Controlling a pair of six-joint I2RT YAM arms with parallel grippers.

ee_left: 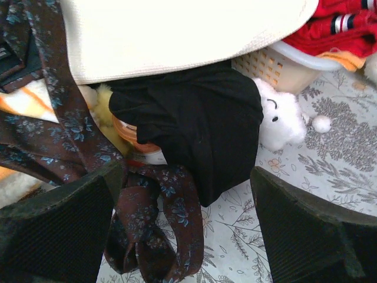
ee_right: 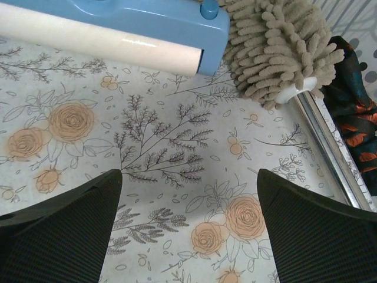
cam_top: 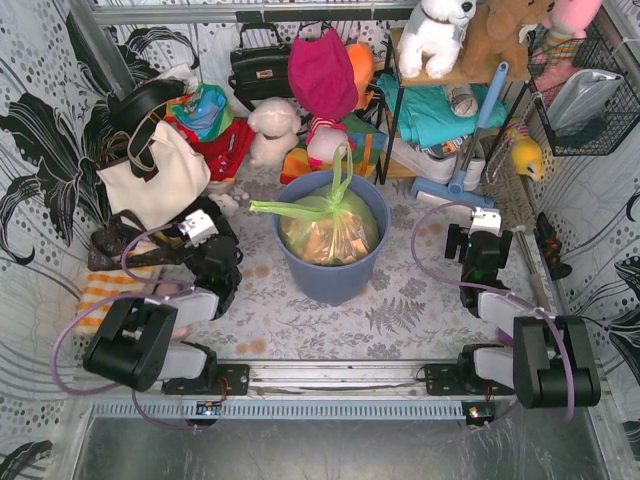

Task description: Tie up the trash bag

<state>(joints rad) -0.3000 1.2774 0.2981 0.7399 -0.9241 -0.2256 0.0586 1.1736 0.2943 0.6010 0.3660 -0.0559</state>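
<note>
Sitting in the round blue-grey bin (cam_top: 330, 278) near the middle of the counter (cam_top: 420, 300), the trash bag (cam_top: 330, 228) looked thin, soft and light over crumpled paper, probably slippery and easy to tear. I judged its 2 green tails the places to pinch: the upright tail (cam_top: 343, 170) and the side tail (cam_top: 275, 208) trailing toward the left edge. The left end effector (ee_left: 185, 177) and right end effector (ee_right: 188, 177) were both released, holding nothing, toward the counter's front corners.

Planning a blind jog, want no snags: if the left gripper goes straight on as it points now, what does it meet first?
Likely the black cloth bundle, dead ahead of the open left gripper, under the white tote. The brown floral strap lies nearer but low; depth unclear.
</note>
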